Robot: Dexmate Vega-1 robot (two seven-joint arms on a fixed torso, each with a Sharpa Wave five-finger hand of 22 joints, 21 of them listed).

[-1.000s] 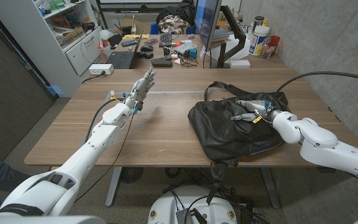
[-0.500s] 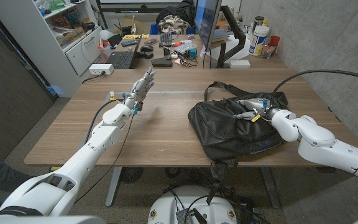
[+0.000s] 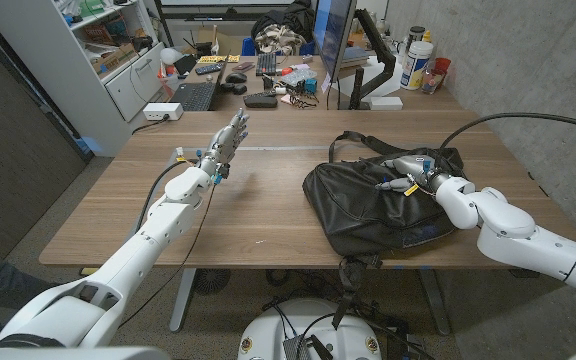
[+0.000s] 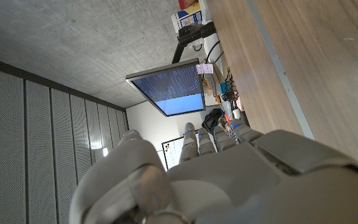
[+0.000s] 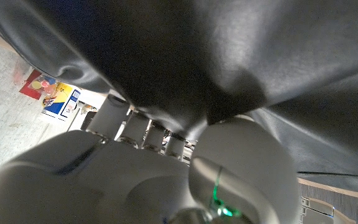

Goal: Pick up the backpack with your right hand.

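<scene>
Two white robot hands over one wooden table (image 3: 258,215), the right hand (image 3: 409,176) on the bag.
Soft black leather backpack (image 3: 373,208) lies slumped on the table's right half, its dark strap (image 3: 348,141) looping beyond the right fingers (image 3: 392,166); these lie on the bag's top, and in the right wrist view black material folds between thumb and fingers (image 5: 126,121), so it looks pinched. Left hand (image 3: 226,142) hangs well apart from the backpack, holding nothing, fingers (image 4: 199,142) straight and close together.

Backpack (image 3: 373,205) on table (image 3: 258,215) right side, left hand (image 3: 226,140) well left
</scene>
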